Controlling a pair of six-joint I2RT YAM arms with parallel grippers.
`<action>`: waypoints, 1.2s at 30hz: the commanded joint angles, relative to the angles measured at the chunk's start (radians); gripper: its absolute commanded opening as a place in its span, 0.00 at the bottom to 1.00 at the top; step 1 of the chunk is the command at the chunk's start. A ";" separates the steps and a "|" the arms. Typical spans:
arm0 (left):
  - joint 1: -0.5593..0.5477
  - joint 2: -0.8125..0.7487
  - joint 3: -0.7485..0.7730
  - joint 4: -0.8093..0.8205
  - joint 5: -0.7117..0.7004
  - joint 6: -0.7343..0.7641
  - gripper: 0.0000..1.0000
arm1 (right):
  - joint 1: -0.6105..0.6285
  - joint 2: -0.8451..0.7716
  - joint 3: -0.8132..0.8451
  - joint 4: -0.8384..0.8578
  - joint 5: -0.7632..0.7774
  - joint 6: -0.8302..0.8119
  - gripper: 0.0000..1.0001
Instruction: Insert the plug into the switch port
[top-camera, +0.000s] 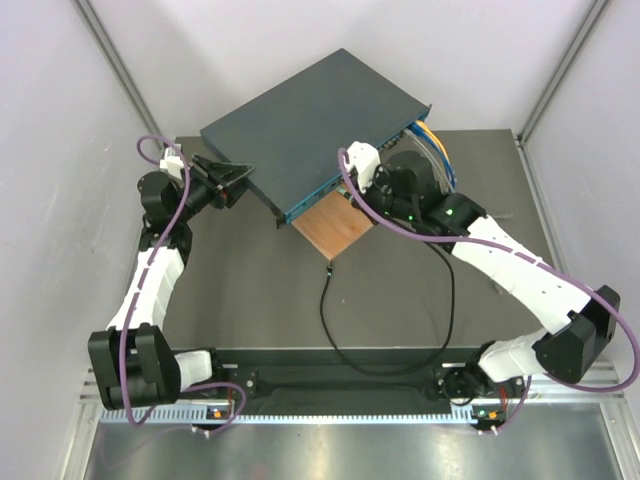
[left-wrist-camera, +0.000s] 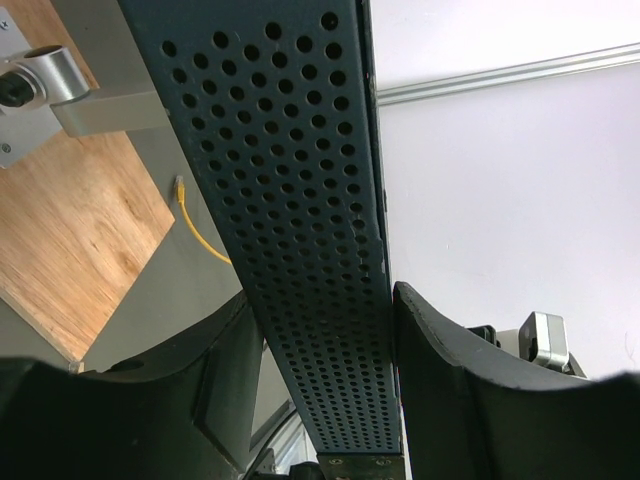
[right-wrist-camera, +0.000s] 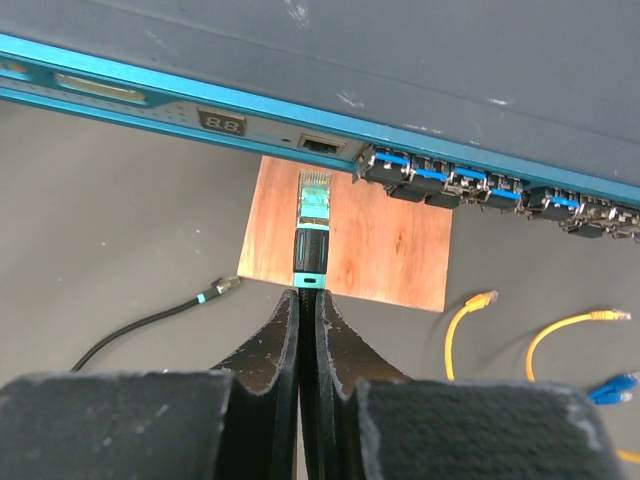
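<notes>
The switch (top-camera: 310, 115) is a flat dark blue-grey box with a teal front face (right-wrist-camera: 150, 105). A free dark port (right-wrist-camera: 322, 145) sits just left of a row of filled ports. My right gripper (right-wrist-camera: 308, 298) is shut on the thin black cable just behind the plug (right-wrist-camera: 312, 215). The plug points at the free port, a short way in front of it, over the brown board (right-wrist-camera: 380, 240). My left gripper (left-wrist-camera: 320, 300) clamps the switch's perforated side (left-wrist-camera: 300, 200) about midway along. The right gripper (top-camera: 352, 190) is at the front face.
Metal modules with blue latches fill the ports on the right. Loose yellow cables (right-wrist-camera: 465, 320) and a blue plug (right-wrist-camera: 610, 385) lie on the dark table. The black cable's other end (right-wrist-camera: 225, 285) lies at the board's near corner, and its loop (top-camera: 440, 300) runs toward the near edge.
</notes>
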 joint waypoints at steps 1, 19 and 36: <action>-0.061 0.030 0.021 0.036 -0.033 0.104 0.00 | 0.019 -0.021 0.021 0.011 0.050 0.018 0.00; -0.061 0.006 -0.002 0.050 -0.053 0.112 0.00 | 0.031 0.012 0.058 0.026 0.041 0.066 0.00; -0.061 0.004 -0.005 0.048 -0.051 0.118 0.00 | 0.031 0.039 0.091 0.031 0.027 0.075 0.00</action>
